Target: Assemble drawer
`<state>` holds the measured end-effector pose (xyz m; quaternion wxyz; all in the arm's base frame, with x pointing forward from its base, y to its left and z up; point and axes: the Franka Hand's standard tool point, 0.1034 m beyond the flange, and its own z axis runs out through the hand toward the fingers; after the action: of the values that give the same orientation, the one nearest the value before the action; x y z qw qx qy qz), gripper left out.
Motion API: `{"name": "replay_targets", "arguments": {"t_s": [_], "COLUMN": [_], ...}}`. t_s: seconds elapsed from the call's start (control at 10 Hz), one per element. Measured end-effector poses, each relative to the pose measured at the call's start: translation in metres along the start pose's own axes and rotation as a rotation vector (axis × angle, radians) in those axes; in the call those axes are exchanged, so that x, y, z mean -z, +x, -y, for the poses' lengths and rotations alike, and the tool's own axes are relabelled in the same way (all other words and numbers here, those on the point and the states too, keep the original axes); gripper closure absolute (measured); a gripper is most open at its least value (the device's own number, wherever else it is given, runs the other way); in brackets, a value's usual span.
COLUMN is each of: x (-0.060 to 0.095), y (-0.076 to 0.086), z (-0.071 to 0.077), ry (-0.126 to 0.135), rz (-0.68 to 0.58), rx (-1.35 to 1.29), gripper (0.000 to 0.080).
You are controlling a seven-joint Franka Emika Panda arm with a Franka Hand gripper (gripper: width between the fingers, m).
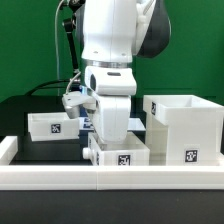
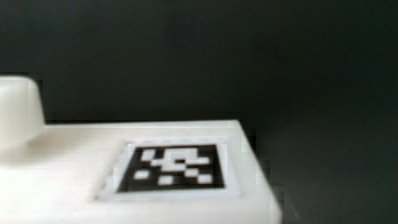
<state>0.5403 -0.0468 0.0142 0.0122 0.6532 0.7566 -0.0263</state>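
The tall boxy shell of the drawer [image 1: 185, 128] stands at the exterior view's right, open side up, with a tag on its front. One small tray [image 1: 52, 124] sits at the exterior view's left. The second tray [image 1: 120, 153] sits at the front centre, by the rail. My gripper [image 1: 111, 137] is lowered right onto this front tray, and its fingertips are hidden behind the tray's wall. The wrist view shows a white tray face with a tag [image 2: 175, 167] very close up and blurred. A white rounded part [image 2: 16, 112] stands at its edge. The jaws do not show.
Low white border rails [image 1: 60, 178] run along the front edge and up the exterior view's left side. The table top is black [image 1: 40, 150]. A green wall lies behind the arm.
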Motion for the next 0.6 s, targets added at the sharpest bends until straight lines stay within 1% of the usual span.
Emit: {"name": "replay_targets", "arguments": {"t_s": [0.2,0.4,0.6], "x": [0.000,0.004,0.004], "y": [0.001,0.011,0.016], "z": [0.000,-0.007,-0.008], "ry": [0.002,0.003,0.010], "rz": [-0.001,-0.006,-0.010], "rx": [-0.007,-0.019,-0.033], "gripper": [0.0758,0.0758,0.0758]}}
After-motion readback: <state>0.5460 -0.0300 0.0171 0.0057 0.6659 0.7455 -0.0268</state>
